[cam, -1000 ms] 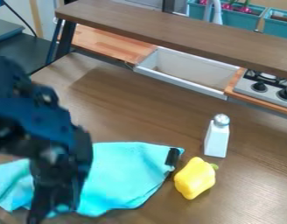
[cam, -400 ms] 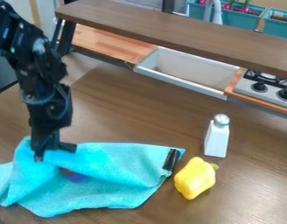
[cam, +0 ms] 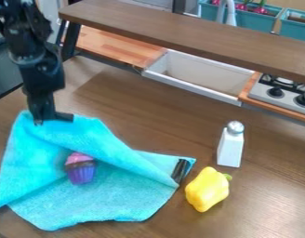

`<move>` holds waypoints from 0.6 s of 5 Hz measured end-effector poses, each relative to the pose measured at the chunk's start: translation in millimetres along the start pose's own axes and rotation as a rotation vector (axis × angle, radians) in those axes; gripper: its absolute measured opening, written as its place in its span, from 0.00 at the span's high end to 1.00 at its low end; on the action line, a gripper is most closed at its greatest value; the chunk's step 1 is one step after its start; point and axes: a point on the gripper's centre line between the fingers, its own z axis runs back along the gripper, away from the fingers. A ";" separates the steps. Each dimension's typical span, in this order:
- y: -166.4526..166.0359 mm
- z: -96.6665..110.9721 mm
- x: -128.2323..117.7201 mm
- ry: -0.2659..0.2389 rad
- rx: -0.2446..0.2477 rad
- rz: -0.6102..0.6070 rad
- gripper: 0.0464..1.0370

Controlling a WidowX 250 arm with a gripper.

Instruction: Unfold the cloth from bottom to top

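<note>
My black gripper (cam: 54, 118) hangs at the left of the view, its fingers closed on the far edge of the turquoise cloth (cam: 111, 197). That held edge is raised, and a fold slants down from it toward the cloth's right corner. The near part of the cloth lies spread on the table. A toy cupcake (cam: 80, 168) with a pink top and purple base rests on the cloth, below and right of the gripper.
Right of the cloth lies a yellow pepper (cam: 207, 189), with a white shaker (cam: 230, 145) standing behind it. A brown shelf (cam: 186, 35) crosses the back above a white sink (cam: 198, 79) and a stove (cam: 282, 93).
The gripper has gone from the near left toward the back, drawing the cloth's edge away from the camera. The cupcake, covered at first, has come into view.
</note>
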 end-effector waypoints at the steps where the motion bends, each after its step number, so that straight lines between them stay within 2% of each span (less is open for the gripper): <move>1: 23.8 -0.7 -3.5 -0.009 -0.017 0.045 0.99; 3: 53.8 -23.5 -9.4 0.052 -0.063 0.107 0.99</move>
